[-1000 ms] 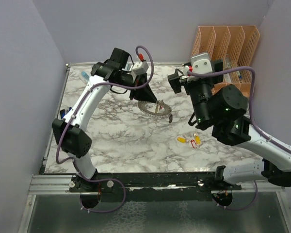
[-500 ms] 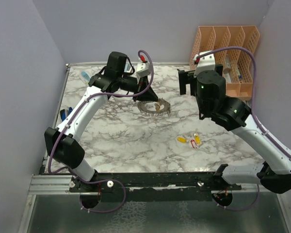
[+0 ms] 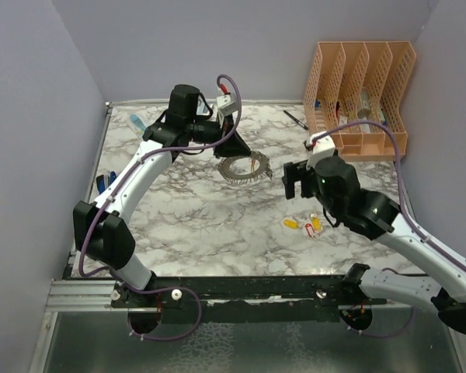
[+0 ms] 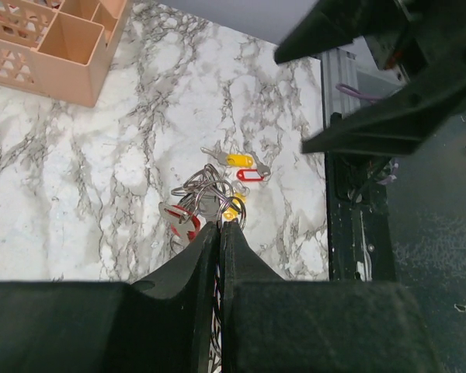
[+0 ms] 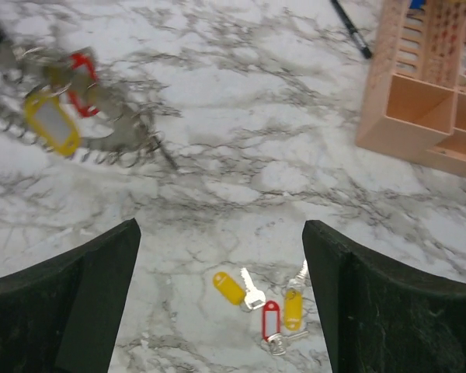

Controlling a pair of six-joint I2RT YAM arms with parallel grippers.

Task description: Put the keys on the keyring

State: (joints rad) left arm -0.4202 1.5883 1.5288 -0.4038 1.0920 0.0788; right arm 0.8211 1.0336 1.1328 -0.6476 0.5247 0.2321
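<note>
Grey keyring (image 3: 245, 168) sits pinched in your left gripper (image 4: 220, 227); your right gripper (image 5: 220, 233) hovers spread wide over three loose keys (image 5: 248, 295).

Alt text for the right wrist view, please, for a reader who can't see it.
The open right hand hovers above three loose tagged keys, two yellow and one red, on a marble table. A blurred keyring carrying yellow and red tags lies upper left; a black pen and peach organiser sit upper right.
</note>
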